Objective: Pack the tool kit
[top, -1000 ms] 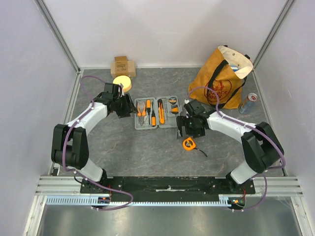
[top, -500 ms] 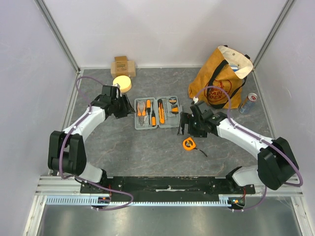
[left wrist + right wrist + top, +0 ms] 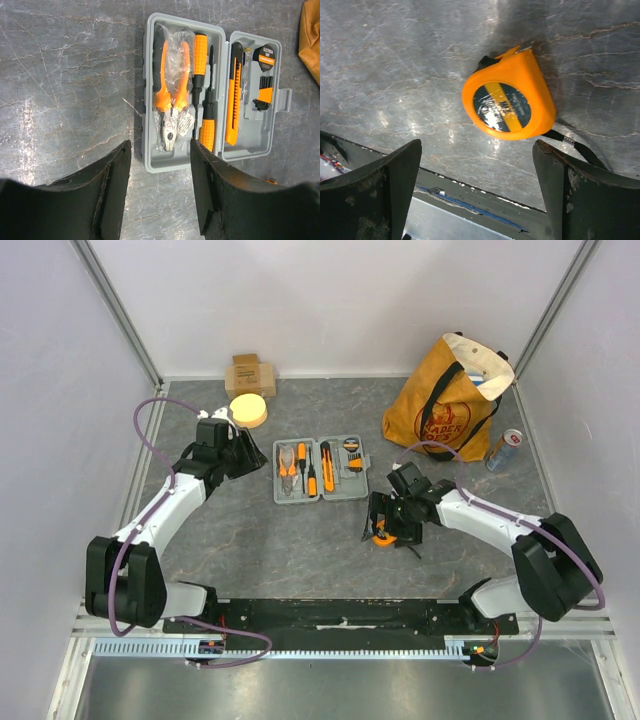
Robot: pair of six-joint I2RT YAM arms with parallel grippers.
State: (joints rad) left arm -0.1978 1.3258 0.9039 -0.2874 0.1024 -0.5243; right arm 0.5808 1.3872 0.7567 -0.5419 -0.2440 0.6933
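The tool kit (image 3: pixel 343 491) lies open at mid-table, a grey case (image 3: pixel 186 162) holding orange pliers (image 3: pixel 172 95), screwdrivers (image 3: pixel 200 55) and a utility knife (image 3: pixel 232 105) in its slots. An orange tape measure (image 3: pixel 382 534) lies on the table in front of the case's right corner, label up in the right wrist view (image 3: pixel 507 102). My right gripper (image 3: pixel 385 518) hovers open over it (image 3: pixel 477 147), fingers apart on either side and touching nothing. My left gripper (image 3: pixel 248 452) stands open and empty just left of the case (image 3: pixel 161 145).
An orange-brown tote bag (image 3: pixel 450 400) stands at the back right with a drinks can (image 3: pixel 505 450) beside it. A tan cardboard box (image 3: pixel 250 373) and a yellow round disc (image 3: pixel 248 410) sit at the back left. The table's near edge (image 3: pixel 485 192) runs close under the right gripper.
The right gripper has swung from the case's right edge toward the near side and now sits over the tape measure. The left gripper has drawn back left, away from the case.
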